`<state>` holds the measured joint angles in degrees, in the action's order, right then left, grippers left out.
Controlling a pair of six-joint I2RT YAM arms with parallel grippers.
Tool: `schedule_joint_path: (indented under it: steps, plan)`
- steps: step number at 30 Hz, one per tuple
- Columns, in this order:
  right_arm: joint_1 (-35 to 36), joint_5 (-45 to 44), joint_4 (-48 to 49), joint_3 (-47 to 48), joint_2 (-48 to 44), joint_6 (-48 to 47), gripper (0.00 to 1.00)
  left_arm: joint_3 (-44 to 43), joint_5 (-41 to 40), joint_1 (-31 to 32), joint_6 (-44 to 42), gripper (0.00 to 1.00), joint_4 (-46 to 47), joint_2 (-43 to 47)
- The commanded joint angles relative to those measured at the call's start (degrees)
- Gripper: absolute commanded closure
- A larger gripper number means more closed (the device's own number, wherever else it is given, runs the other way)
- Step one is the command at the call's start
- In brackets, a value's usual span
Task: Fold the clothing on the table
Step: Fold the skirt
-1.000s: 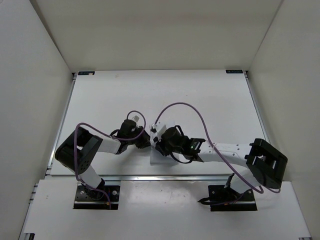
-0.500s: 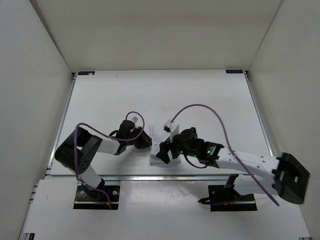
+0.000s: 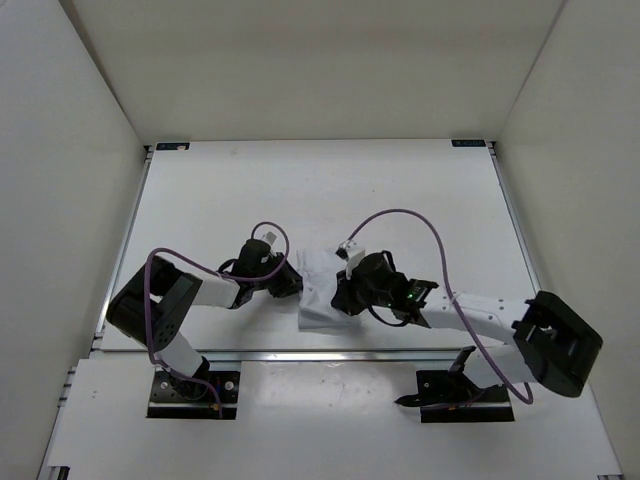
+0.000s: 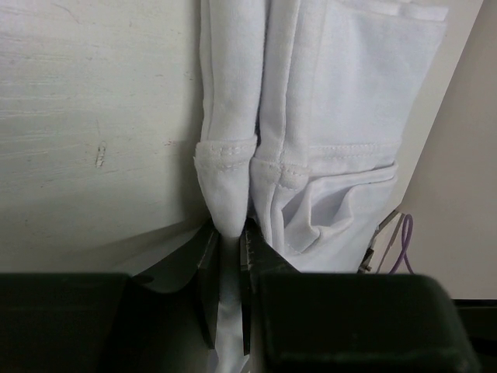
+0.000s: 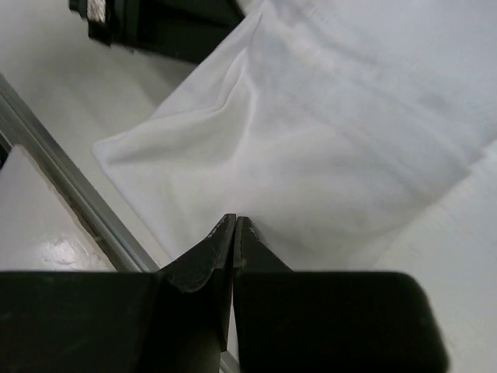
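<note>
Cloth [image 3: 318,312] runs 12-to-6, sandwiched between both arms. Left gripper [image 4: 229,237] at its 9 is pinching a folded edge. Right gripper [image 5: 234,225] at its 3 is closed and looks empty, tips right at the fabric.

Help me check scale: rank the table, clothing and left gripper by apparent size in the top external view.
1. table.
2. clothing, partly hidden by the arms.
3. left gripper, close to the visible clothing in size, so their order is unsure.
</note>
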<state>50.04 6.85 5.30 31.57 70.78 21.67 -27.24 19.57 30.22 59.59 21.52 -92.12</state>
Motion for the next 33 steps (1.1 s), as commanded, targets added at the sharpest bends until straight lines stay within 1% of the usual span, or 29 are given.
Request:
schedule_joint_path:
  steps: [1, 2, 6, 9, 11, 12, 13, 14, 15, 16, 17, 18, 19, 20, 21, 23, 24, 25, 26, 27, 28, 30, 31, 32, 33]
  plan:
    - [2.77, 3.69, 3.58, 3.67, 4.62, 0.92, 1.0, -0.79, -2.7, 0.98, -1.85, 0.92, -4.46, 0.8]
    - [4.0, 4.83, 3.92, 4.37, 6.63, 0.39, 1.0, -0.53, -2.96, 0.81, -2.2, 0.92, -4.55, 0.8]
    - [4.54, 8.35, 6.56, 4.03, 12.0, 0.91, 1.0, -1.14, -3.13, 0.37, -2.9, 0.91, -5.26, 0.88]
    - [4.36, 9.59, 6.3, 4.72, 14.02, 0.39, 1.0, -1.41, -2.79, 0.02, -3.34, 0.89, -5.7, 0.62]
    - [3.84, 9.67, 5.25, 5.25, 14.21, -0.31, 1.0, -1.85, -2.35, -0.24, -4.74, 0.76, -7.19, 1.41]
    - [3.31, 9.76, 5.25, 5.43, 13.51, -0.31, 1.0, -2.2, -2.52, -0.77, -5.71, 0.73, -8.15, 1.93]
    - [2.18, 10.46, 5.07, 5.69, 12.89, -0.23, 1.0, -3.33, -2.26, -1.56, -7.37, 0.65, -10.25, 3.07]
    - [1.47, 10.64, 4.37, 5.87, 11.93, -0.05, 0.98, -4.04, -2.69, -2.0, -8.43, 0.54, -12.97, 4.65]
    - [0.33, 10.2, 3.58, 6.74, 10.44, -0.14, 0.97, -5.35, -3.83, -3.05, -10.79, 0.48, -14.82, 5.45]
    - [-0.38, 9.94, 2.01, 8.05, 9.3, -0.31, 0.92, -6.93, -4.71, -3.93, -13.25, 0.4, -19.19, 7.72]
    - [-1.51, 9.59, -0.09, 9.2, 7.54, -0.23, 0.85, -8.77, -6.72, -4.37, -15.62, 0.36, -23.58, 9.83]
    - [-3.18, 9.15, -2.2, 10.6, 5.79, -0.57, 0.79, -9.83, -8.39, -4.9, -16.78, 0.31, -26.93, 11.85]
    - [-4.15, 9.41, -3.27, 12.18, 4.99, -0.58, 0.68, -10.8, -9.19, -4.82, -18.62, 0.29, -28.45, 12.74]
    - [-6.6, 9.23, -5.28, 13.5, 3.85, -0.66, 0.6, -12.03, -10.85, -4.82, -19.68, 0.27, -31.16, 14.58]
    - [-9.15, 8.97, -7.3, 15.6, 2.97, -0.67, 0.57, -13.0, -12.87, -4.38, -21.43, 0.26, -32.67, 15.55]
    - [-13.46, 8.35, -13.01, 19.73, 2.34, -1.01, 0.45, -14.5, -15.43, -3.59, -23.99, 0.25, -37.05, 18.8]
    - [-16.7, 8.0, -16.69, 20.97, 2.52, -1.19, 0.42, -14.68, -15.53, -3.24, -25.3, 0.26, -38.03, 20.56]
    - [-20.04, 7.91, -18.12, 22.64, 2.95, -1.19, 0.4, -14.68, -14.83, -2.63, -26.53, 0.26, -38.3, 21.7]
    - [-21.64, 8.96, -19.7, 23.18, 2.96, -1.71, 0.38, -13.98, -14.48, -1.75, -27.24, 0.29, -37.87, 23.8]
    - [-25.05, 10.01, -20.15, 22.92, 2.87, -1.63, 0.4, -13.45, -14.04, -0.78, -27.25, 0.37, -37.08, 26.35]
    - [-27.95, 10.98, -19.98, 21.53, 2.26, -0.76, 0.43, -12.32, -12.21, 0.62, -26.64, 0.43, -36.2, 27.42]
    - [-31.66, 12.83, -19.19, 19.41, 1.64, -0.14, 0.65, -9.5, -9.05, 2.12, -24.62, 0.64, -31.83, 30.93]
    - [-33.06, 13.71, -19.36, 17.93, 1.2, 0.3, 0.69, -7.14, -7.29, 3.34, -23.31, 0.68, -30.15, 31.38]
    - [-33.77, 14.32, -18.93, 16.69, 0.94, 0.04, 0.79, -4.95, -7.27, 5.1, -22.08, 0.76, -27.35, 32.43]
    - [-33.69, 14.59, -18.58, 15.72, 0.85, 0.12, 0.88, -3.18, -7.53, 5.81, -20.85, 0.86, -25.14, 32.96]
